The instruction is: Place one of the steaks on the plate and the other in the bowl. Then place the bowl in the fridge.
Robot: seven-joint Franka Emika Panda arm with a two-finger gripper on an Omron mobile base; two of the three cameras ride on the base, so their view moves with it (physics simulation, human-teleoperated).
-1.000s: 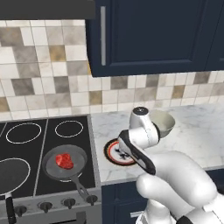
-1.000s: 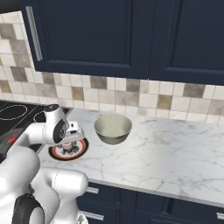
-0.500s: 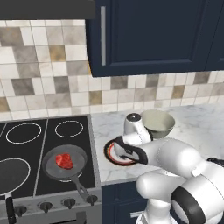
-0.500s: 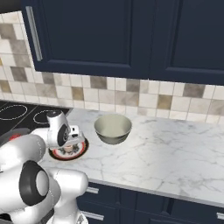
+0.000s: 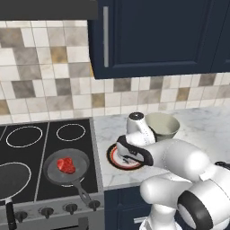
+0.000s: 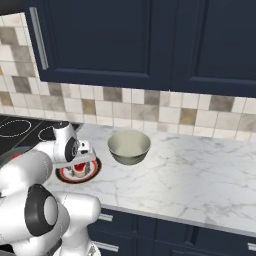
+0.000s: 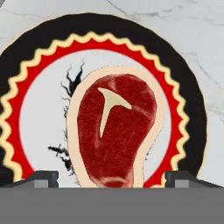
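Note:
One steak (image 7: 116, 127), red with a pale fat rim, lies flat on the white centre of the plate (image 7: 192, 109). My gripper (image 7: 111, 180) hangs just above it, open, its two fingertips (image 7: 41, 178) standing wide on either side of the meat. The plate (image 5: 117, 162) sits on the marble counter beside the stove, half hidden under my hand. The other steak (image 5: 66, 165) rests in a dark frying pan (image 5: 67, 170) on the stove. The bowl (image 5: 161, 126) (image 6: 129, 146) stands empty just right of the plate. The fridge is out of view.
A second dark pan (image 5: 11, 182) sits at the stove's front left. Navy wall cabinets (image 5: 152, 36) hang over the counter, with a tiled wall behind. The marble counter (image 6: 200, 175) stretches right of the bowl.
My arm's elbow has moved up in the picture while the hand stayed over the plate. The steak in the pan and the bowl have not moved.

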